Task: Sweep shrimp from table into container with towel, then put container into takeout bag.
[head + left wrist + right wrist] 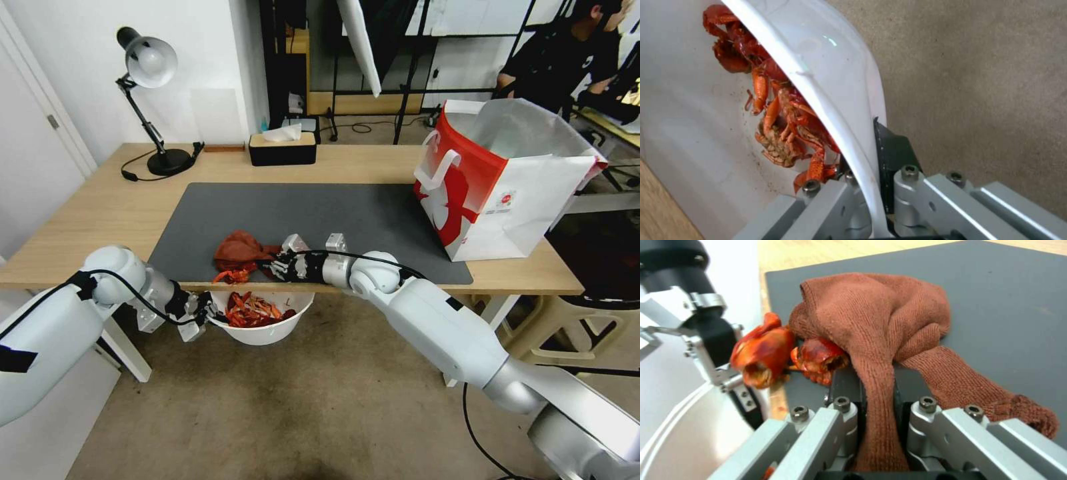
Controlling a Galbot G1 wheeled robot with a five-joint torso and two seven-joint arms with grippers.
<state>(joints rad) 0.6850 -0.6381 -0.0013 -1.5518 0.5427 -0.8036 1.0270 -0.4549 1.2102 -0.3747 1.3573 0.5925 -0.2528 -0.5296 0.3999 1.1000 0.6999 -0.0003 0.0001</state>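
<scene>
My left gripper (202, 315) is below the table's (93, 213) front edge, shut on the rim of the white container (270, 333). The left wrist view has that rim (835, 110) pinched between the fingers. A pile of red-orange shrimp (253, 310) (782, 126) lies inside the container. A few shrimp (230, 275) (766, 355) still sit at the mat's front edge, right above the container. My right gripper (277, 265) (878, 396) rests on the mat, shut on the rust-red towel (240, 250) (880, 316), which is bunched against those shrimp. The takeout bag (493, 180) stands open at the table's right end.
A dark grey mat (320, 213) covers the table's middle. A black tissue box (282, 148) and a desk lamp (150, 67) stand along the far edge. Bare floor lies beneath the container. White table legs stand beside my left arm.
</scene>
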